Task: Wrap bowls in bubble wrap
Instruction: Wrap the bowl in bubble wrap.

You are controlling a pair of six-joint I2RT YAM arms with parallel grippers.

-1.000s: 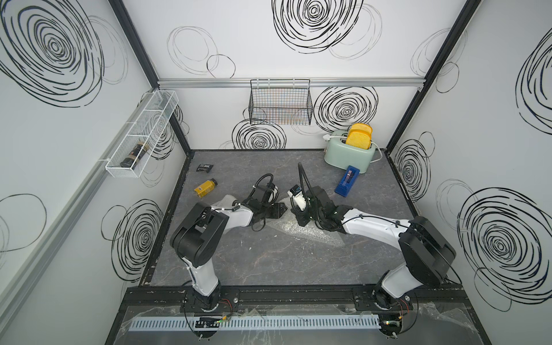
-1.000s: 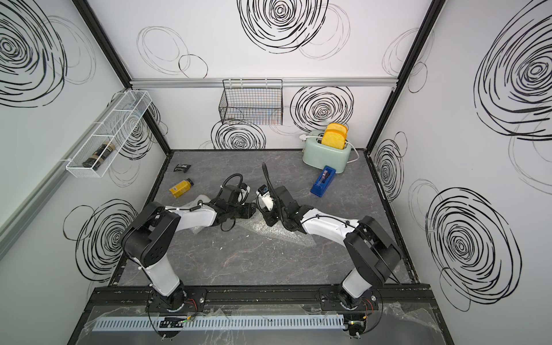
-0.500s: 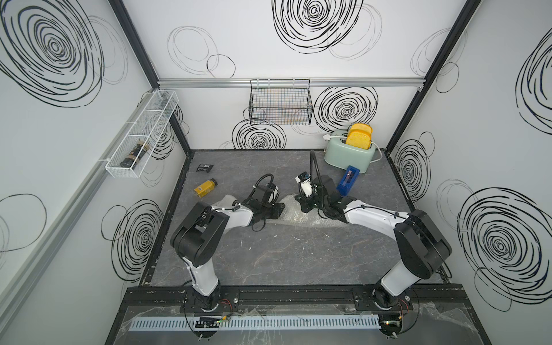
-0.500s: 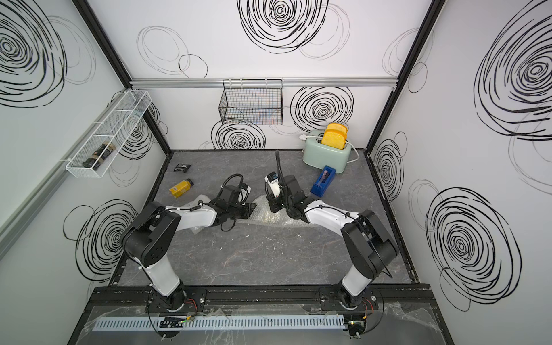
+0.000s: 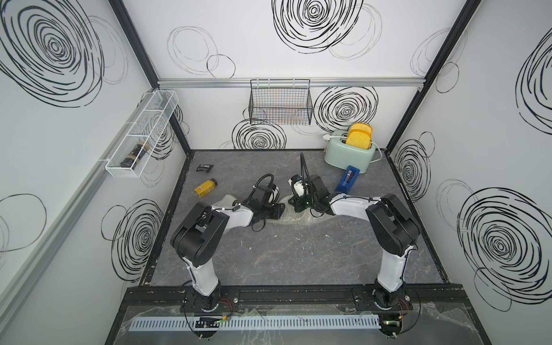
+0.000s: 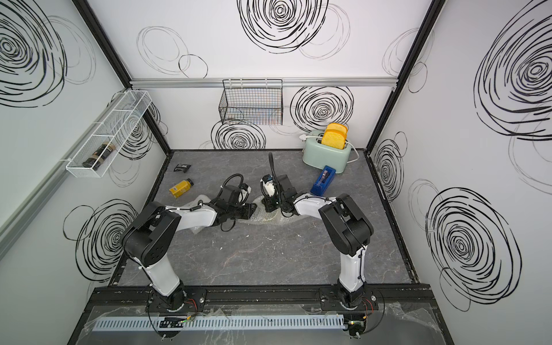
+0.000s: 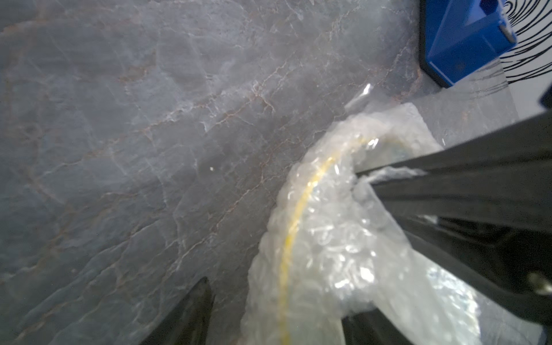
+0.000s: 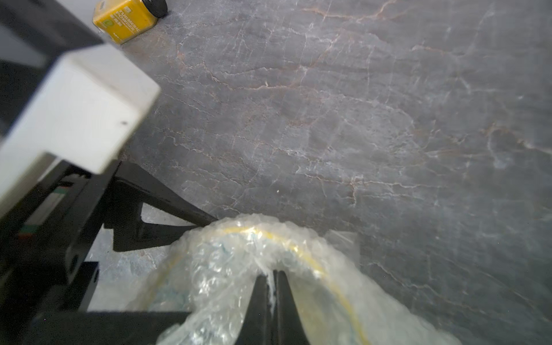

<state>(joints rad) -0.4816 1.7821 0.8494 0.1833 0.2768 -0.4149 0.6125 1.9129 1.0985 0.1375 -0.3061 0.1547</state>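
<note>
Has the yellow-rimmed bowl (image 8: 322, 304) under bubble wrap (image 8: 221, 268) on the bench (image 5: 268, 254), nearer its back edge. Pinches a fold in the closed right gripper (image 8: 270, 273); holds the left gripper (image 5: 277, 209) agape alongside, empty. Risks baring the rim by tugging hard

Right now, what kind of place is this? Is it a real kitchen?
Probably a robot test booth dressed like a kitchen: swirl-painted walls, a left arm and right arm bolted to a rail, a toaster on the table.
</note>
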